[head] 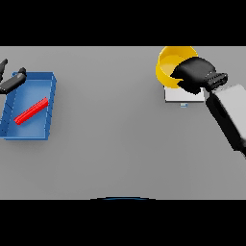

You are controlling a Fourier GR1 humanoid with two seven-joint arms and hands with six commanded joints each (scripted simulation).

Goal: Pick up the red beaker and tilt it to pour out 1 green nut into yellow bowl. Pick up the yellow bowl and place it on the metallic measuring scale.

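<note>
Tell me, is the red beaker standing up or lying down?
Lying down. The red beaker rests on its side, slanted, inside the blue tray on the robot's left, with the left hand near the tray's far corner.

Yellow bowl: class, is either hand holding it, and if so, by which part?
The right hand grips the yellow bowl at its right rim, above the scale. The left hand holds nothing.

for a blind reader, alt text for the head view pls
The right hand grips the yellow bowl above the metallic scale. At left, the red beaker lies in a blue tray, left hand at its edge.
</note>
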